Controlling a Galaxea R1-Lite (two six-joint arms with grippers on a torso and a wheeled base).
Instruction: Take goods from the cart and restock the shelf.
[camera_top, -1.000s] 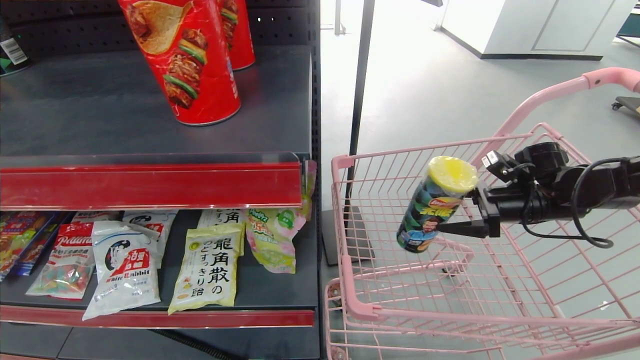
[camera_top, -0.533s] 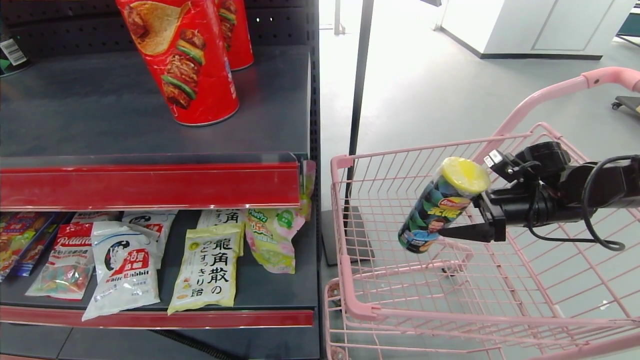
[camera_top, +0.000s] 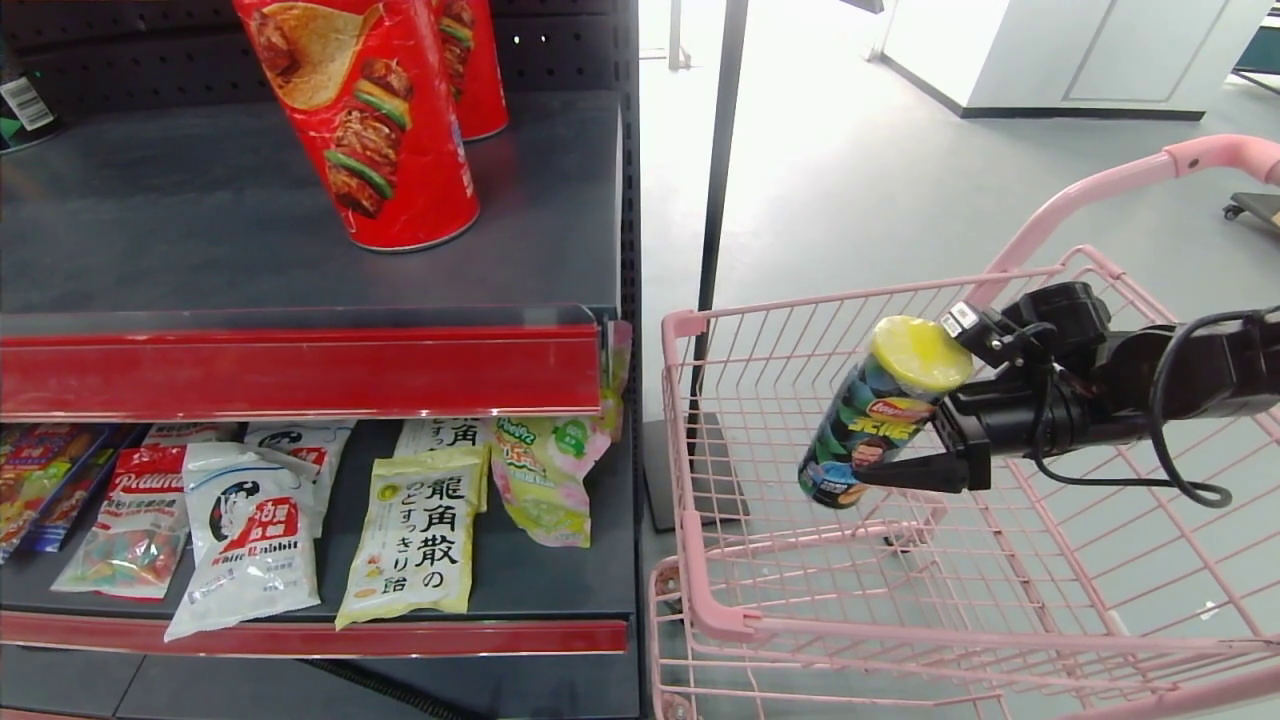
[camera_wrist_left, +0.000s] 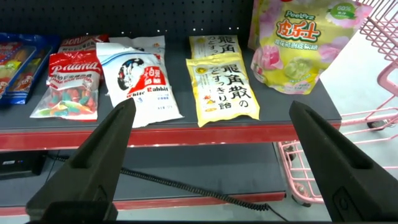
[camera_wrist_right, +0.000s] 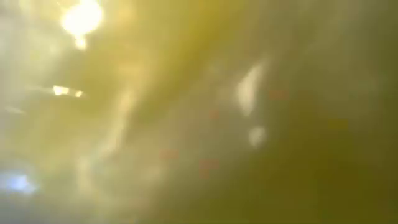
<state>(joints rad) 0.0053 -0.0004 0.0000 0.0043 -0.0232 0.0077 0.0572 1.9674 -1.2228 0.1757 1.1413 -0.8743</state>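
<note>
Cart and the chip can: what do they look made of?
Cart: likely metal wire with glossy pink coating; thin welded-looking grid rods. Chip can: probably cardboard tube under glossy printed wrap; rigid cylinder. Its lid: likely plastic, yellow, slightly translucent.

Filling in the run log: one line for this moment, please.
right gripper: open around chip can, over cart | left gripper: open, facing lower shelf

Pink wire cart (camera_top: 700, 590); chip can (camera_top: 872, 425) green-blue, yellow lid (camera_top: 920, 352); red canister (camera_top: 370, 120); black pincer (camera_top: 885, 448).
</note>
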